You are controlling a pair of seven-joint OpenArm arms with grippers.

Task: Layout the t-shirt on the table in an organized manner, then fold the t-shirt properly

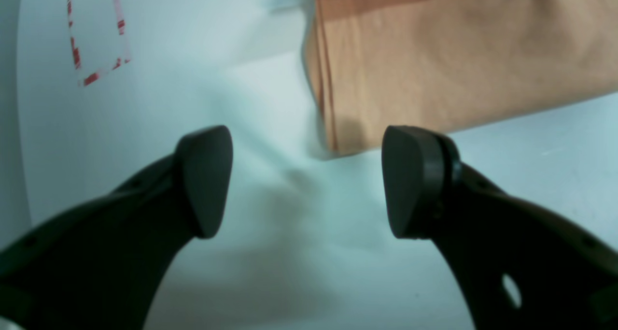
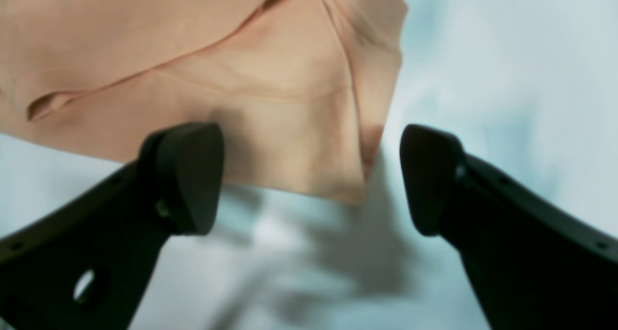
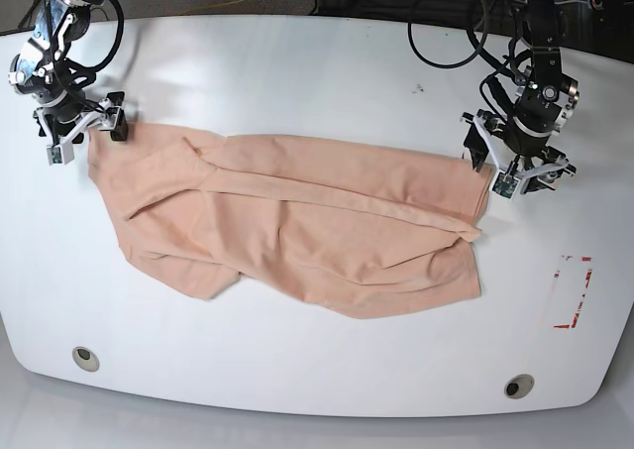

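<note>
**Both pincers poised at the shirt's far corners**

Spread lengthwise across the large white smooth counter (image 3: 317, 62) lies the peach-pink soft cotton t-shirt (image 3: 297, 226), rumpled, one long fold running across it. The left pincer (image 1: 307, 180) hangs released, a hemmed corner below its jaws. The right pincer (image 2: 311, 178) is likewise released over the opposite corner. Judgement: each should lower, clench on one layer only, then pull evenly outward.

Two black arms (image 3: 540, 33), trailing cables, rounded matte fingers (image 1: 205, 180) (holes along sides)
</note>
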